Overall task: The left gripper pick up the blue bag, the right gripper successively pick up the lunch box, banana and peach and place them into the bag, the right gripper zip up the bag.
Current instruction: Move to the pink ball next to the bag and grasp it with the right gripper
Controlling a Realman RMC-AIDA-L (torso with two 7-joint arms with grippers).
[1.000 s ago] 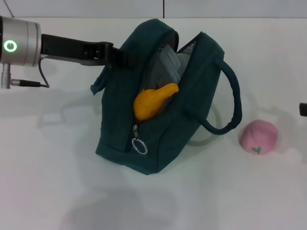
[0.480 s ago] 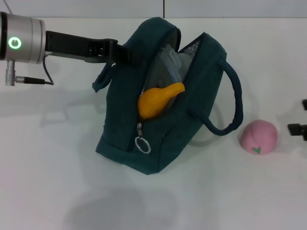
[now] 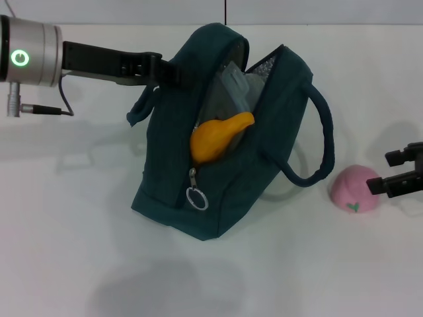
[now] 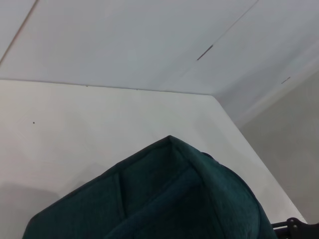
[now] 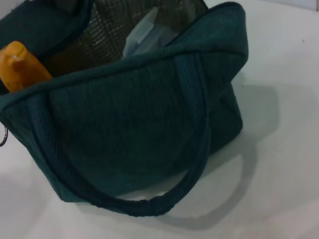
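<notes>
Fingertips of the left pincer [image 3: 173, 74] are hidden where they meet the upper left side of the blue bag [image 3: 165, 172], so I cannot tell how far they are closed or exactly what fabric they hold; the bag stands tilted on the white counter [image 3: 66, 251] with its top hanging from that arm. The lunch box [image 3: 232, 89] shows only as a pale translucent edge inside the open mouth, the rest buried behind the lining. The banana [image 3: 218, 137] is half out of the slit, its stem end pointing right, its lower part masked by the bag wall. The zip ring [image 3: 196, 199] hangs at the near end of the opening. The right pincer [image 3: 390, 175] is cut off by the picture's right edge; only its two dark fingers show, standing apart with nothing between them.

Compared with half a second ago, the right pincer has come farther in from the right edge, while the bag, banana and left arm look unchanged.

The peach [image 3: 355, 189] lies on the counter right of the bag, beyond the loose handle [image 3: 322, 142], with the right pincer's lower finger just at its right side; touching or not, I cannot tell.
</notes>
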